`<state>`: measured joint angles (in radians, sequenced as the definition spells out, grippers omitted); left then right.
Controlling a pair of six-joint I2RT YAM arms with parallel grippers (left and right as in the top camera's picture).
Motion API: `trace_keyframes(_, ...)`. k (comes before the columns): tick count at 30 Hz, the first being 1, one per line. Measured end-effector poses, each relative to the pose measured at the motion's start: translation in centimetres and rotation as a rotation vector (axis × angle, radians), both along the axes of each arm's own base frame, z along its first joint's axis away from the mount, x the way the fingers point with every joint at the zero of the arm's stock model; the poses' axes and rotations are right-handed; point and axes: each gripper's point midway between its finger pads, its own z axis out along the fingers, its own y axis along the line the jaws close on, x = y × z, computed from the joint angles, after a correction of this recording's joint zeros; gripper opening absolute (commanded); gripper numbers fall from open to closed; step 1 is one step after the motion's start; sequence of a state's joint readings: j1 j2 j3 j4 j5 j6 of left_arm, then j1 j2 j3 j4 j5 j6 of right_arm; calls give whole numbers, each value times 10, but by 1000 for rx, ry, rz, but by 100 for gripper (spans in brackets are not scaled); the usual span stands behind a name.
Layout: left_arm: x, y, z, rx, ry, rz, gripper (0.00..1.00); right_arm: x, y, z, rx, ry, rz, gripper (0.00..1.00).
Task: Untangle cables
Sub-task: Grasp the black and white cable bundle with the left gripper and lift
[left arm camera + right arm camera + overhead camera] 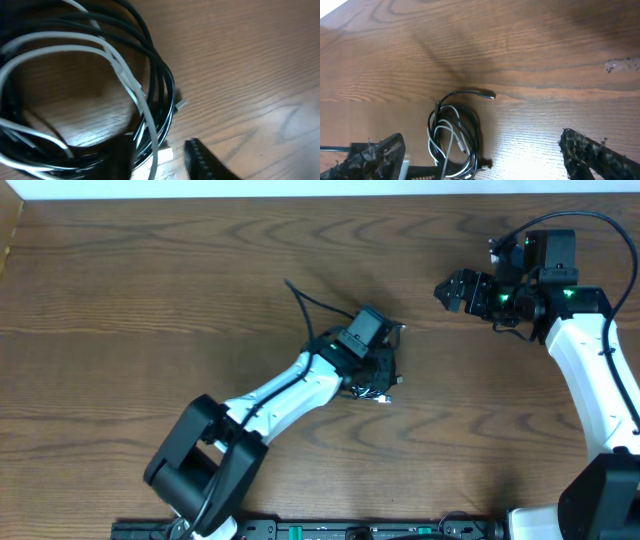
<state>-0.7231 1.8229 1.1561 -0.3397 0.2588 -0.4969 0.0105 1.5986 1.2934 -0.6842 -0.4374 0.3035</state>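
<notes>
The cables [378, 388] lie as one tangled coil of thin black and white cords at the table's middle. One black end [300, 295] trails up and to the right. My left gripper [385, 368] is just above the coil. In the left wrist view the cables [125, 80] loop across the left, and my left gripper [159, 151] is closing, its fingers either side of a white strand and some black strands. My right gripper [447, 290] is open and empty, to the upper right of the coil. In the right wrist view its fingers [480, 142] are wide apart, with the cables [472, 127] beyond them.
The brown wood table [150, 300] carries nothing else. A small metal plug end [181, 104] sticks out of the coil's right side. The right arm's own thick black cable [590, 220] arcs above its wrist.
</notes>
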Motion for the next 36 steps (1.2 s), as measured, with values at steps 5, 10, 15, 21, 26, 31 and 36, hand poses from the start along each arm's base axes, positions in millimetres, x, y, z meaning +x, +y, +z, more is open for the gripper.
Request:
trace_keyframes(5, 3, 7, -16, 61, -8, 19, 7, 0, 0, 0, 2, 0, 1, 93)
trace_keyframes(10, 8, 12, -20, 95, -25, 38, 7, -1, 1, 0, 4, 6, 4, 88)
trace_keyframes(15, 14, 9, 27, 22, -113, 48, 7, -3, 8, -1, 1, 3, 25, 86)
trace_keyframes(21, 7, 16, 166, -211, -362, 66, 8, -5, 21, 0, -3, -2, 63, 83)
trace_keyframes(26, -9, 30, 228, -316, -472, 73, 8, -9, 37, 0, -2, -6, 107, 83)
trace_keyframes(31, -13, 33, 237, -329, -486, 75, 7, -12, 49, 1, 2, -13, 143, 83)
trace_keyframes(36, -13, 33, 236, -328, -485, 75, 8, -20, 72, 9, 45, -57, 273, 80)
